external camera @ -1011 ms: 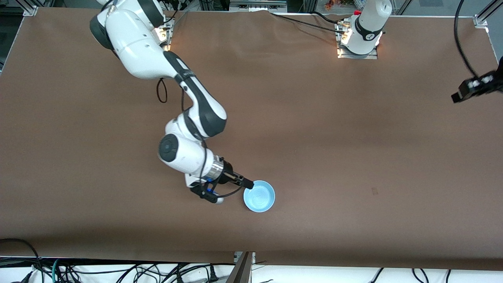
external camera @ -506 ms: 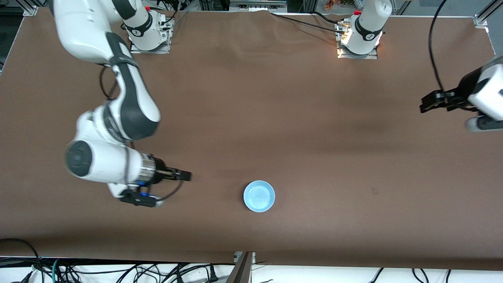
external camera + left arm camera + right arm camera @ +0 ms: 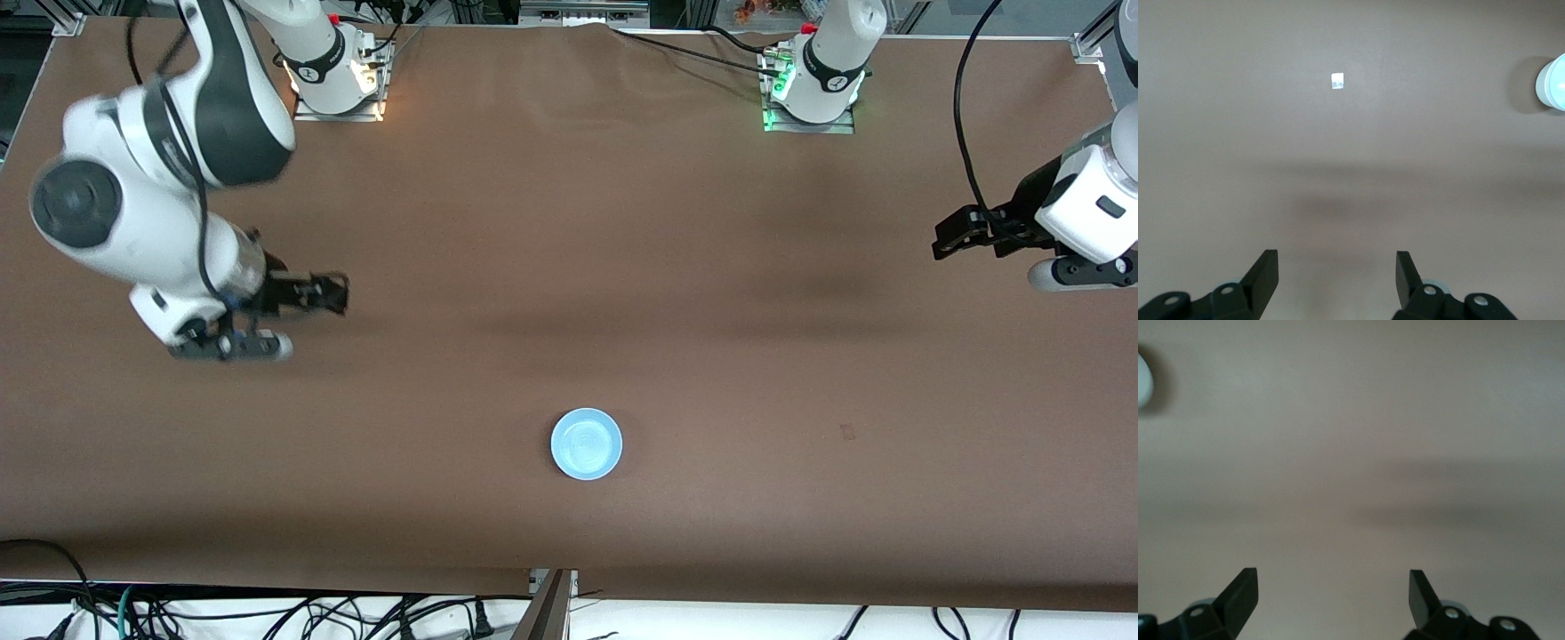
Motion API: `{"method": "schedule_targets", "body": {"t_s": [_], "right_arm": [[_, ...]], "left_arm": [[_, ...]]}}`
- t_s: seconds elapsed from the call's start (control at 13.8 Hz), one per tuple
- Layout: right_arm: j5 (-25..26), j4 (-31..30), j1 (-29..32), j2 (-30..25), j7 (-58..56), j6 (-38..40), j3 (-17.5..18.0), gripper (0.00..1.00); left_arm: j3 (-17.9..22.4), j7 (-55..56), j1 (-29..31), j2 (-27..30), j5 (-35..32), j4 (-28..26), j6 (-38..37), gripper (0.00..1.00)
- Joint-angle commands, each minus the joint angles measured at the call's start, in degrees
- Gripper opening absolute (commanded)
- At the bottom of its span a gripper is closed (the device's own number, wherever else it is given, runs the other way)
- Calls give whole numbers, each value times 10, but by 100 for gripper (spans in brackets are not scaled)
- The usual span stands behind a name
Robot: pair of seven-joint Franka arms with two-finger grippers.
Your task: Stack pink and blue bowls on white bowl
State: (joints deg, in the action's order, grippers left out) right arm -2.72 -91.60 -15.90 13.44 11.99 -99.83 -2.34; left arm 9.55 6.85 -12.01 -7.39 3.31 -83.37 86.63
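The blue bowl (image 3: 586,444) tops the stack nearer the front camera, so stacking looks done; left gripper (image 3: 953,238) and right gripper (image 3: 331,292), both spread and empty over bare table (image 3: 622,267), need only park.

A brown table (image 3: 711,267) carries one blue bowl (image 3: 586,444), near the front camera's edge.

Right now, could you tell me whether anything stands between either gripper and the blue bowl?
Nothing visible does. Only bare table lies between the blue bowl and the open right gripper or the open left gripper.
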Motion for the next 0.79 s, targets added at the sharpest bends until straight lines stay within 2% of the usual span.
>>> {"method": "schedule_targets", "body": {"t_s": [0.0, 0.07, 0.29, 0.51, 0.72], "right_arm": [[18, -137, -1, -113, -42, -28, -14, 100], [20, -150, 3, -130, -51, -23, -18, 100], [22, -169, 21, -165, -98, -1, -18, 100], [20, -134, 21, -149, -103, 18, -20, 100], [20, -103, 23, -137, -107, 32, -27, 100]], "left_arm": [[-3, -33, 2, 19, -9, -16, 14, 92], [-3, -32, 2, 16, -11, -15, 15, 100], [-3, -32, 2, 9, -16, 0, 18, 100], [-4, -32, -2, -1, -22, 2, 19, 100], [-5, -25, -2, -10, -22, 28, 17, 100]]}}
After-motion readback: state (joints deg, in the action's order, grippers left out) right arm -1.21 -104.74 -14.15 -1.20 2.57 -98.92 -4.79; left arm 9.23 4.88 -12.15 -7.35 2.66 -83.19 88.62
